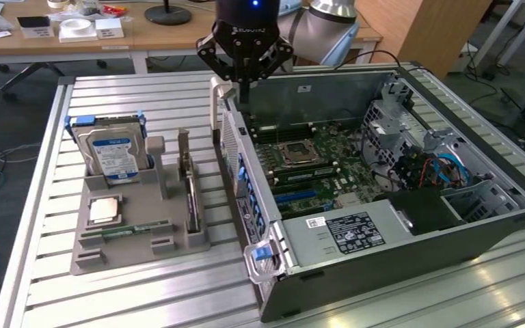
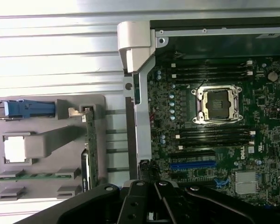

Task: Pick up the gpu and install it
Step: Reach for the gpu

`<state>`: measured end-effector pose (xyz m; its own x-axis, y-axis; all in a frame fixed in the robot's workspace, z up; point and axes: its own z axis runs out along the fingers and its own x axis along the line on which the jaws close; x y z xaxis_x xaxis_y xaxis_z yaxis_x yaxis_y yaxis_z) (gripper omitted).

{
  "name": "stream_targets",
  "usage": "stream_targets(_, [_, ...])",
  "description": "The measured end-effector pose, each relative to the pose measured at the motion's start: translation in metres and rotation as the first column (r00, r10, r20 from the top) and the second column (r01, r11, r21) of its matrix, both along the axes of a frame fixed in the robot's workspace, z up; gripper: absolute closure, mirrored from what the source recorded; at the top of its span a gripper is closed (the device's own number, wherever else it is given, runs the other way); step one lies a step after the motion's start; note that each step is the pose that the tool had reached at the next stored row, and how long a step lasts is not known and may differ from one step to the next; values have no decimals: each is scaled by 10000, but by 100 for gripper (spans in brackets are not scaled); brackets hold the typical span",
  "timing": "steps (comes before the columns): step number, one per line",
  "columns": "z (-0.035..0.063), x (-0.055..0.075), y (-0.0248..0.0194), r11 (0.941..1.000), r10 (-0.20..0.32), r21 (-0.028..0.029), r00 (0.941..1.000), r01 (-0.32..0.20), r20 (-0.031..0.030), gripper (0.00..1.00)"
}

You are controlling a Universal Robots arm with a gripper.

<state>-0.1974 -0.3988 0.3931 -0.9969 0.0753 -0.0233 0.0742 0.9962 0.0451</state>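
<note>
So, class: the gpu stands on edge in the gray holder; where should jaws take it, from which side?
Probably the free top edge of the gpu, coming straight down, jaws across its thin thickness: it stands upright in the holder, both flat faces exposed, lower edge seated.

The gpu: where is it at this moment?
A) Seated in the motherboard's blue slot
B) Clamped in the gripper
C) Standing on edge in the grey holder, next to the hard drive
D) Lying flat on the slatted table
C: the gpu stands on edge in a slot of the grey holder, next to the hard drive, while the gripper is apart from it, above the computer case wall.
</note>
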Motion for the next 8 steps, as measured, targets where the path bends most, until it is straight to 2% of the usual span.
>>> stream_targets(8, [0, -53, 0, 10000, 0, -1, 10000, 0, -1, 89])
